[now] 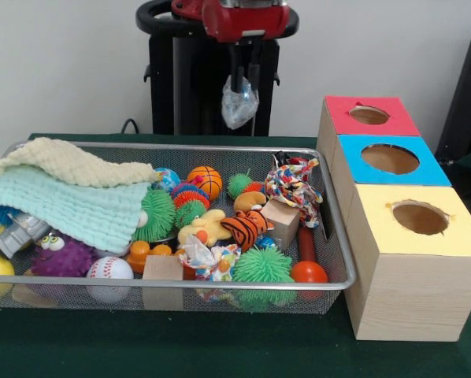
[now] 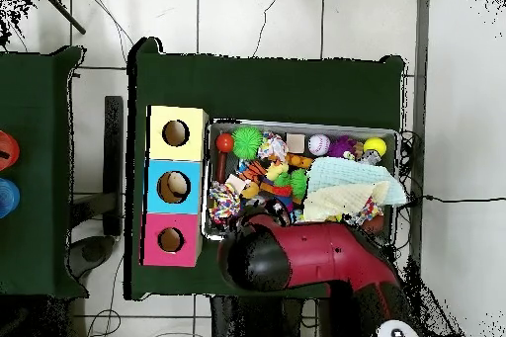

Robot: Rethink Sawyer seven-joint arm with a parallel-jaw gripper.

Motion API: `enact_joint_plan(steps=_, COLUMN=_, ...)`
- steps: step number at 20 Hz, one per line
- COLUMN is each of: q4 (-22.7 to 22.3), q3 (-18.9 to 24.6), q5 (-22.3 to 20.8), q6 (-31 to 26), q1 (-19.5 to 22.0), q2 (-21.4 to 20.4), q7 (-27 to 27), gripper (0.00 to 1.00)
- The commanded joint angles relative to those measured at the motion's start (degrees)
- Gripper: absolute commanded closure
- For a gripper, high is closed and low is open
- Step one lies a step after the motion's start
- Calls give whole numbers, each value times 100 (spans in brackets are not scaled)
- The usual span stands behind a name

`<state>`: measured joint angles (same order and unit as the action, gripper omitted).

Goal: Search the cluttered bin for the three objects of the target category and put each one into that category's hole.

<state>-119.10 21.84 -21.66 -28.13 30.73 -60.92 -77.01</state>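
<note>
The wire mesh bin [image 1: 220, 147] sits on the green table and is full of toys; in the overhead view its rim [image 2: 296, 124] lies right of the boxes. My gripper [image 1: 244, 85] hangs high above the bin's far rim, left of the red-topped box [image 1: 369, 115]. It is shut on a crumpled clear plastic thing [image 1: 239, 106] that dangles below the fingers. In the overhead view the red arm [image 2: 316, 254] hides the gripper. Three wooden boxes with round holes stand in a row: red-topped, blue-topped [image 1: 389, 159] and yellow-topped [image 1: 419, 216].
In the bin lie pale green and yellow cloths [image 1: 78, 197], a small basketball [image 1: 205, 181], a baseball [image 1: 109, 269], green spiky balls [image 1: 262, 266], a tiger toy [image 1: 243, 228], a knotted rope toy [image 1: 292, 183] and wooden blocks [image 1: 163, 269]. The black pedestal [image 1: 188, 87] stands behind.
</note>
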Motion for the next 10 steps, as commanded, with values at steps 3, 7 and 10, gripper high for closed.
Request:
enact_joint_plan(steps=3, q4=216, q3=-402, q5=361, q6=-55, q1=-259, q2=71, q7=-1266, gripper=100)
enact_joint_plan(steps=7, q4=295, q3=-516, q5=385, q6=192, q1=-339, q2=178, q7=-1280, gripper=100)
enact_joint_plan(steps=10, q4=277, q3=-517, q5=467, q6=259, q1=-301, q2=179, q7=-1220, gripper=100)
